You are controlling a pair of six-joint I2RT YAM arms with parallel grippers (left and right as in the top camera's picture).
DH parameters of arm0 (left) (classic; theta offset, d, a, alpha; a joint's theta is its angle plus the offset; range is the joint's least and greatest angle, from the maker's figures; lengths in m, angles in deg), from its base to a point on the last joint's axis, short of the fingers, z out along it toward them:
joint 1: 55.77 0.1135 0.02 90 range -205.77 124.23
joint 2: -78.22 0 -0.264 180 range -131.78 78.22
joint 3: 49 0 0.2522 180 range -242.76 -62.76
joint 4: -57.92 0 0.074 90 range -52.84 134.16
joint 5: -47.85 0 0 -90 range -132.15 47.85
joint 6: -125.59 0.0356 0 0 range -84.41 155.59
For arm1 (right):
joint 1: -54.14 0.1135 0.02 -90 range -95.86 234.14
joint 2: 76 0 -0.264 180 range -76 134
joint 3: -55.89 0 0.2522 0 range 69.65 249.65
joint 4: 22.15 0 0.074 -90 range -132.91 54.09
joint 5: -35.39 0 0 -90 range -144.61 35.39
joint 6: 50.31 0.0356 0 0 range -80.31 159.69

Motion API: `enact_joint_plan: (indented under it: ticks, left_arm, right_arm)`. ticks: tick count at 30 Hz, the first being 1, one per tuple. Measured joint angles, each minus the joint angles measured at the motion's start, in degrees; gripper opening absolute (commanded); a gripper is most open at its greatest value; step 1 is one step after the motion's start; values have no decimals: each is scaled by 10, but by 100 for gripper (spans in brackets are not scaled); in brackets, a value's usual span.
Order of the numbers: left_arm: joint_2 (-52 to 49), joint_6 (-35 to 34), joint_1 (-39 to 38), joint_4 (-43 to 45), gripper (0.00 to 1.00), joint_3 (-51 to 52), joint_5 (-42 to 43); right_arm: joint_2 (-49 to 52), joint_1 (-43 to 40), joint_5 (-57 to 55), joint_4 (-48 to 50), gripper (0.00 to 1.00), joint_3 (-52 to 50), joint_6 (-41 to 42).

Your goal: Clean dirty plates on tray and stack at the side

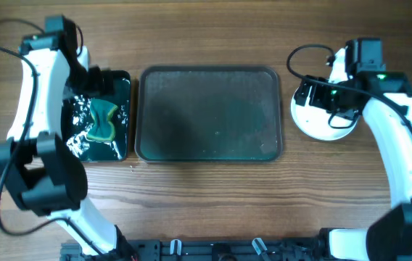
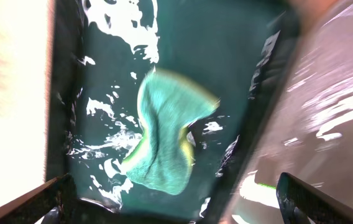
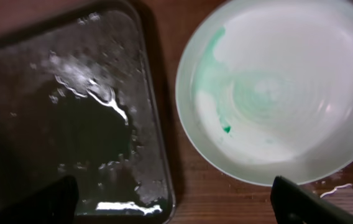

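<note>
The wide dark tray [image 1: 209, 116] in the middle of the table [image 1: 213, 196] is bare of plates. The only plate [image 3: 276, 93] in view sits on the table just off the tray's right rim; whether others lie stacked under it cannot be told. The right claw [image 1: 316, 96] hangs directly over this plate with its fingers spread wide and nothing between them. From its own camera the plate fills the upper right and the tray's corner the left. The plate is round, so it has no long axis to line up with. A teal smear curves along its left inner slope, with a faint wash toward the centre, so it does not look fully clean. The left claw [image 1: 93, 81] is well away across the tray, also spread open and empty, above the green sponge [image 2: 164, 134] lying in shallow water in the small black tray [image 1: 128, 116]. The right arm is plainly the nearer one to the plate, while the sponge belongs to the left arm's side. Only a narrow strip of table separates the plate's left edge from the tray's rim, so a grasp there would be tight. The front and far-right edges have open table, though a few water drops [image 3: 350, 180] lie by the plate's lower right.
</note>
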Motion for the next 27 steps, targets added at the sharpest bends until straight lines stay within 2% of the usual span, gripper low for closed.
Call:
enact_joint_plan:
  ticks: [3, 7, 10, 13, 16, 19, 24, 27]
  left_arm:
    - [101, -25, -18, 10, 100, -52, 0]
    - [117, -33, -18, 9, 100, -56, 0]
    - [115, -33, -18, 9, 100, -56, 0]
    - [115, -33, -18, 9, 100, -56, 0]
    - [115, -33, -18, 9, 100, -56, 0]
    - [115, -34, -18, 10, 100, -56, 0]
    - [115, -34, -18, 8, 100, -55, 0]
    - [115, -35, -18, 10, 100, -55, 0]
  right_arm:
    - [-103, 0, 3, -63, 100, 114, -4]
    - [-246, 0, 6, -72, 100, 141, -1]
    - [-292, 0, 9, -73, 100, 141, 3]
    - [-298, 0, 7, -103, 100, 142, 3]
    - [-297, 0, 2, -79, 100, 137, 0]
    - [-347, 0, 10, 63, 100, 29, -42]
    - [-611, 0, 21, 373, 100, -346, -61]
    - [-716, 7, 23, 479, 100, -525, -63]
